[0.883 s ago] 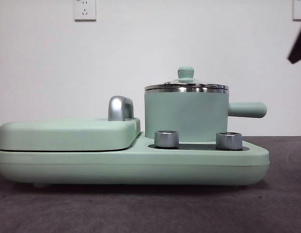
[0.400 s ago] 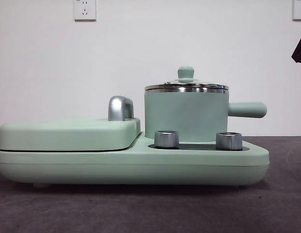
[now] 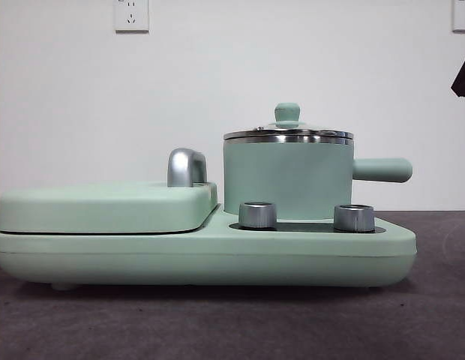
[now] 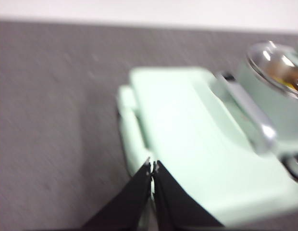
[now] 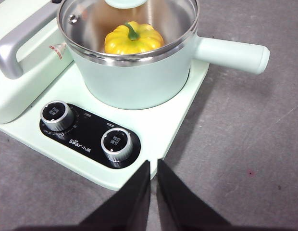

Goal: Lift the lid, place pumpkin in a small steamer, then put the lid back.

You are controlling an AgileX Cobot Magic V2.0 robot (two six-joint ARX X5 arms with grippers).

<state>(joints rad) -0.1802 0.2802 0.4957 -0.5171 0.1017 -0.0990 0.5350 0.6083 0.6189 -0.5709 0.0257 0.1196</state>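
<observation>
The small steamer point(image 3: 287, 180) stands on the right half of the mint-green appliance, its straight handle point(image 3: 382, 169) pointing right. The glass lid point(image 3: 287, 133) sits closed on its steel rim. Through the lid point(image 5: 81, 24) in the right wrist view I see the yellow pumpkin point(image 5: 132, 39) lying inside the steamer point(image 5: 134, 82). My right gripper point(image 5: 153, 163) hangs shut and empty above the table by the control panel's corner, apart from the pot. My left gripper point(image 4: 152, 168) is shut and empty by the near left corner of the flat cover point(image 4: 187, 134); that view is blurred.
The flat mint-green cover point(image 3: 105, 206) with a chrome handle point(image 3: 186, 166) fills the appliance's left half. Two steel knobs point(image 3: 257, 214) point(image 3: 353, 217) sit in front of the pot. A black arm tip point(image 3: 463, 75) shows at the top right edge. Grey cloth point(image 5: 245, 159) surrounds the appliance.
The black arm tip at the top right edge has drawn further out of the front view. Pot, lid and appliance have not moved.
</observation>
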